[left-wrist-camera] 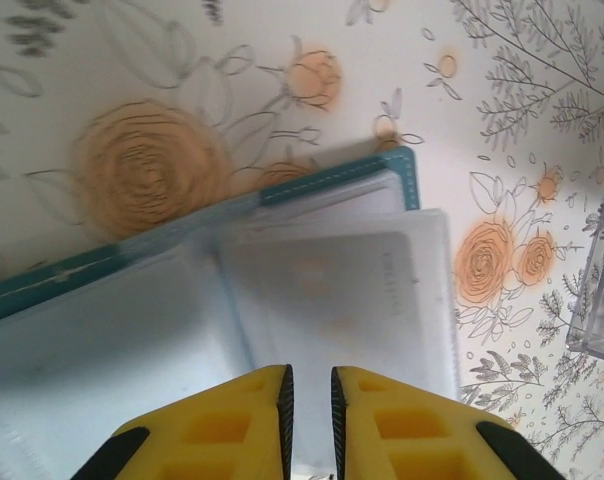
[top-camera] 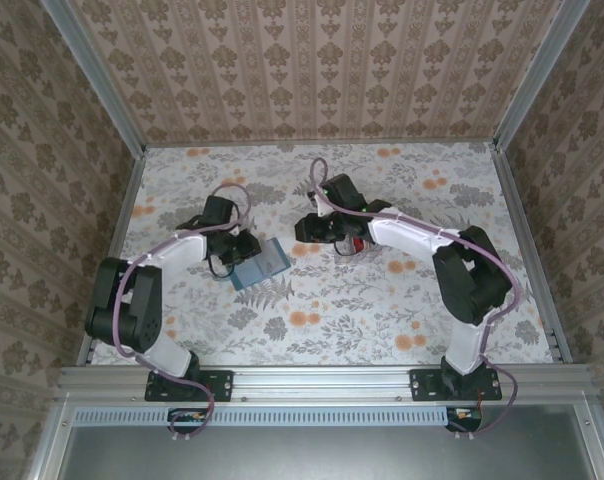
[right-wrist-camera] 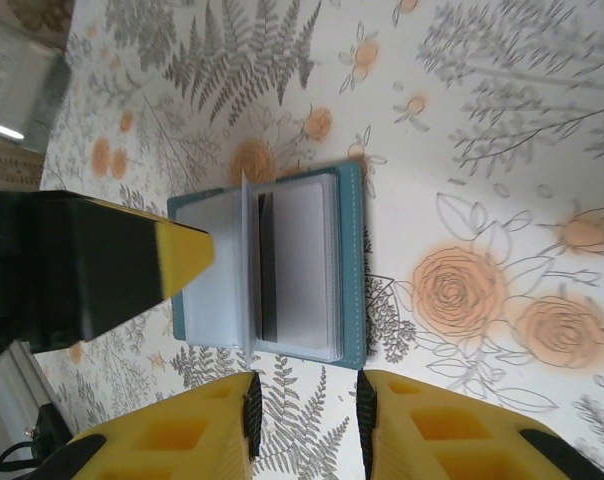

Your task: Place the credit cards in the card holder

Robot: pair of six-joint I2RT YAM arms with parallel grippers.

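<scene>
- The left gripper (left-wrist-camera: 309, 372) has its yellow fingertips partly open, with a small gap between them. It appears to be empty, beside a clear plastic leaf (right-wrist-camera: 244, 250) that stands upright like a lifted page.
- Under it, the small teal-blue folding card holder (right-wrist-camera: 350, 250) lies open like a book, flat on the flower-patterned table (right-wrist-camera: 482, 150). It sits left of the table's middle, about midway between the near and far edges.
- A pale greyish-white plastic credit card (right-wrist-camera: 302, 265) with a dark stripe already sits in the exposed panel, squared to the cover.
- The right gripper (right-wrist-camera: 307, 385) hovers just beside the card holder's edge, with its yellow fingers spread and empty. It seems free to fetch another card.
- A small bright red item (top-camera: 357, 243), probably the red credit card, lies beside the right arm near the table's middle. It is too small to describe further.
- A clear plastic tray (left-wrist-camera: 602, 290) sits near the card holder.
</scene>
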